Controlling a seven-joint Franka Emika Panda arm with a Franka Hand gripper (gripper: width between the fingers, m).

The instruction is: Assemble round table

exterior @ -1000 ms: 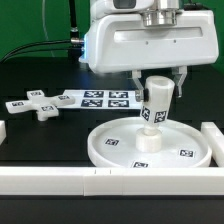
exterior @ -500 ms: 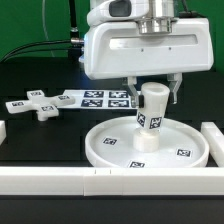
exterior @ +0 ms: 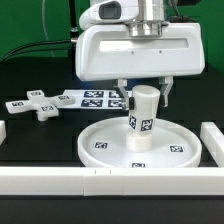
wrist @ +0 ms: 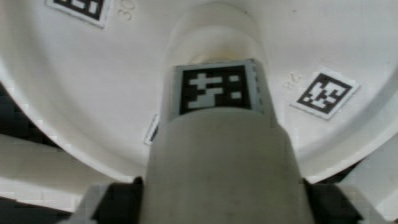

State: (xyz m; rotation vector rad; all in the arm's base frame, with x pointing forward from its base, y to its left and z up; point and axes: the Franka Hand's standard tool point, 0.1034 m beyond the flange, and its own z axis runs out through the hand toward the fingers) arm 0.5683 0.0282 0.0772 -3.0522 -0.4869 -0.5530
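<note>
Pincer: pinching the short cylinder leg near its top, dark fingers on either side, no gap to see in the wrist view.
Leg: upright, foot at the centre of the round disc, two tags facing the exterior camera.
Disc: flat on the black table, just behind the white border blocks.
Done so far: leg brought to the middle of the disc, apparently seated or close to it.
Left to do: probably driving the leg fully home, then fitting the cross-shaped piece, loose and well apart at the exterior view's left, just beside the marker board.
Hidden: joint between leg and disc, so no telling how far in it sits; finger pads masked by the leg and the white housing; disc rim cut off in the wrist view.
</note>
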